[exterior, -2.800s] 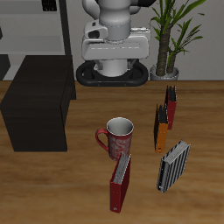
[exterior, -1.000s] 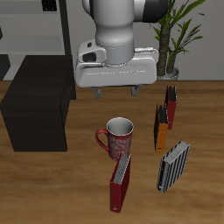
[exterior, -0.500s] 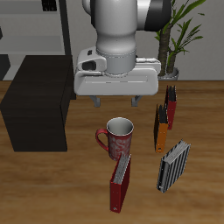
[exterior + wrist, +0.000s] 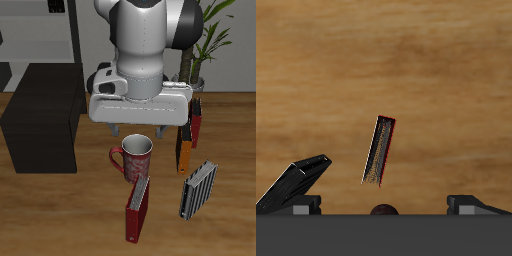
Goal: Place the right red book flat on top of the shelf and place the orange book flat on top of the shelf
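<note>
The right red book (image 4: 138, 205) stands on its edge near the table's front, bright red with pale page edges; the wrist view shows the same red book (image 4: 379, 150) upright on the wood. The orange book (image 4: 184, 148) stands upright farther back, beside a darker red book (image 4: 196, 120). The black shelf (image 4: 45, 120) sits off to the side with a bare flat top. My gripper (image 4: 141, 130) hangs open and empty just above the mug (image 4: 133, 156), short of the red book. In the wrist view the open gripper (image 4: 386, 188) shows both fingers (image 4: 296, 180) spread wide.
A black-and-white striped book (image 4: 197, 189) leans near the front, beside the right red book. A pale grey shelving unit (image 4: 40, 40) and a potted plant (image 4: 200, 45) stand at the back. The mug's rim (image 4: 383, 210) peeks between the fingers.
The arm has swung forward and down from near its base, bringing the open gripper over the mug. None of the books has moved.
</note>
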